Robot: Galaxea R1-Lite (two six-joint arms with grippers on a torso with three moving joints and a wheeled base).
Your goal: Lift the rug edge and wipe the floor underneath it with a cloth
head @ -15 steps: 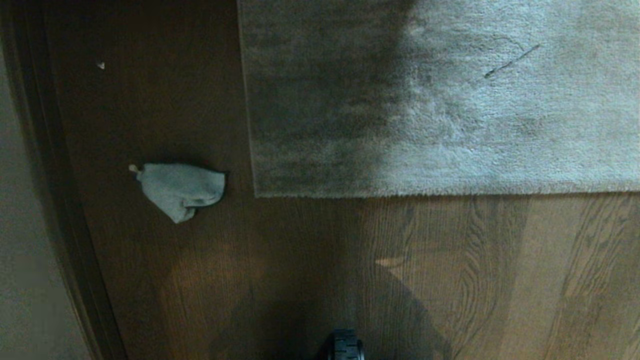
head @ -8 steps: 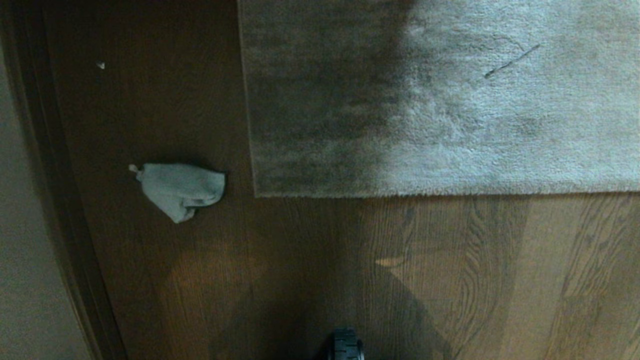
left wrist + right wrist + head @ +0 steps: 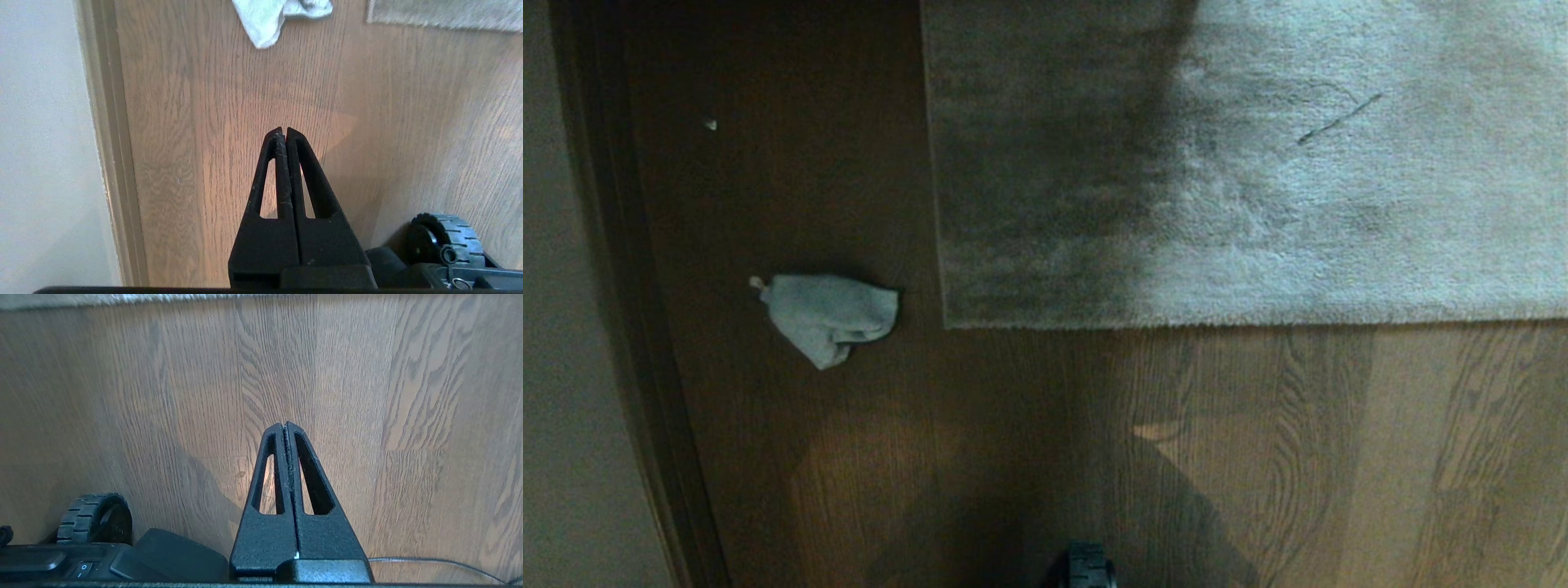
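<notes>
Head view: whole scene shifts slightly, so our camera moves, not things; cloth (image 3: 829,317) lies on floor (image 3: 980,457) just beside corner of rug (image 3: 1217,204), which lies flat. Task not begun.
Left wrist view: left tool (image 3: 284,131) closed, empty, above floor, apart from cloth.
Right wrist view: right tool (image 3: 284,425) closed, empty, parked.

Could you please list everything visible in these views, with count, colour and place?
rug: one, grey-beige, lying flat, far side of the head view
cloth: one, pale grey, crumpled on the floor left of the rug's corner, apart from it
floor: brown wood-grain planks
baseboard: one, dark strip along the left
wall: pale, far left
wheel: black, on the robot's base
left gripper: black, shut, empty, above bare floor
right gripper: black, shut, empty, above bare floor
</notes>
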